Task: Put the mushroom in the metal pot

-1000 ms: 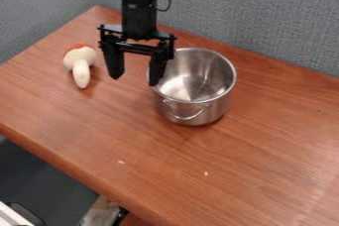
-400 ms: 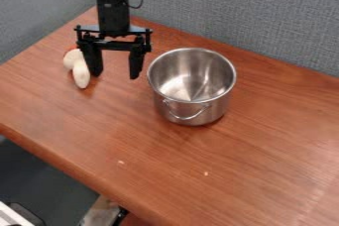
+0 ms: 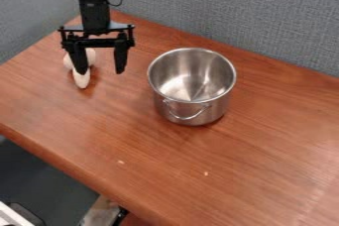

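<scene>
The mushroom [image 3: 82, 75], small and cream-white, lies on the wooden table near its far left edge. My gripper [image 3: 97, 64] hovers just above and slightly right of it, fingers spread wide and pointing down, open with nothing between them. One finger partly hides the mushroom's upper end. The metal pot [image 3: 192, 84], shiny steel with a rolled rim and a small loop handle at its front, stands upright to the right of the gripper. Its inside looks bare.
The brown wooden table [image 3: 199, 161] ends in a front edge running diagonally at the lower left. A grey textured wall [image 3: 252, 12] rises behind the table's back edge.
The gripper has travelled left from beside the pot to above the mushroom, staying open. Pot and mushroom have not moved.
</scene>
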